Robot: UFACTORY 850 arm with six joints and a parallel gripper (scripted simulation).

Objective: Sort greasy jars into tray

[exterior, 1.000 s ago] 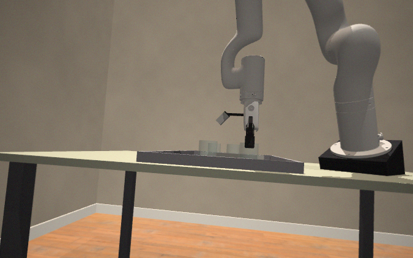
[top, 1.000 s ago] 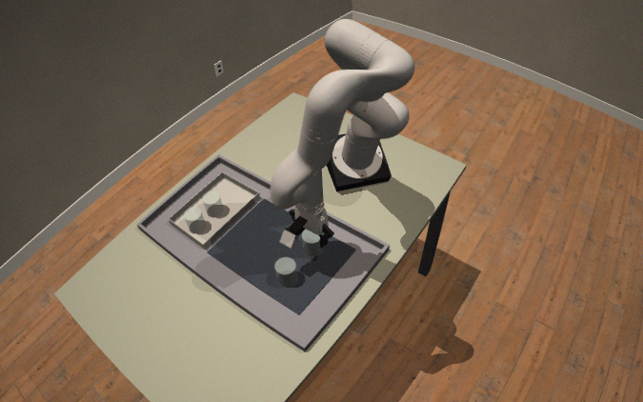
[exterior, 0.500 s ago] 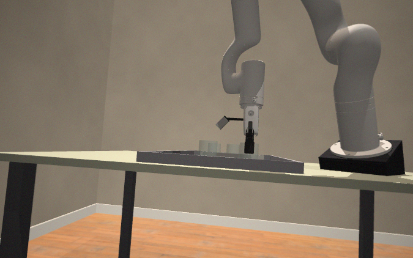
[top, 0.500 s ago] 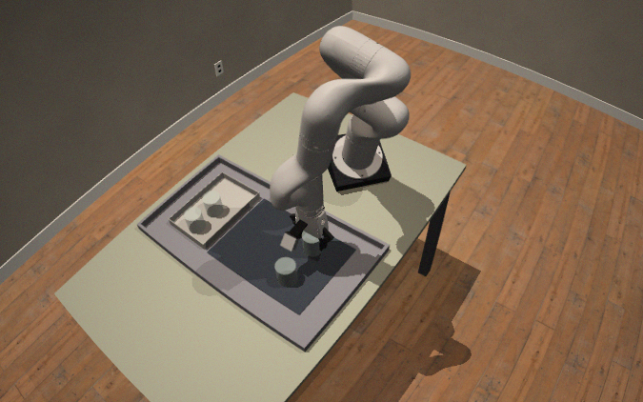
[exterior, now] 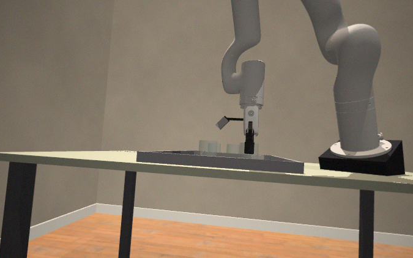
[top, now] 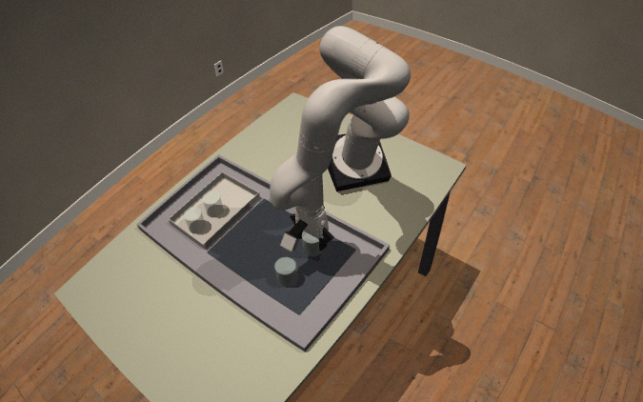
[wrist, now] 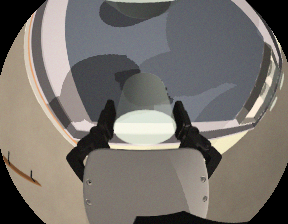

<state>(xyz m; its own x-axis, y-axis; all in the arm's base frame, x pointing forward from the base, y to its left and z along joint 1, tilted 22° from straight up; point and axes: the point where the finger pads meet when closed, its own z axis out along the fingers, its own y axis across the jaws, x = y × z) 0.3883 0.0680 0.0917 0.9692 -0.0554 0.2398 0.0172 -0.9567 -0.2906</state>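
A pale glass jar [top: 310, 247] [wrist: 145, 127] stands mouth down on the dark drying mat [top: 248, 250] [wrist: 215, 55]. My gripper [top: 311, 239] [exterior: 249, 151] [wrist: 144, 107] is open and lowered around this jar, one finger on each side. The wrist view shows gaps between the fingers and the jar. A second jar [top: 286, 272] [wrist: 140, 7] stands on the mat, farther from the arm's base. Two more jars [top: 211, 201] [top: 193, 216] stand apart in the beige tray [top: 235, 192] beside the mat. The mouths of the jars are too small to make out.
The grey steel top [top: 258, 295] has a low raised rim [exterior: 220, 162] around the mat and tray. It lies on the pale green table [top: 129, 305]. The arm's black base block [top: 363, 181] stands behind the steel top.
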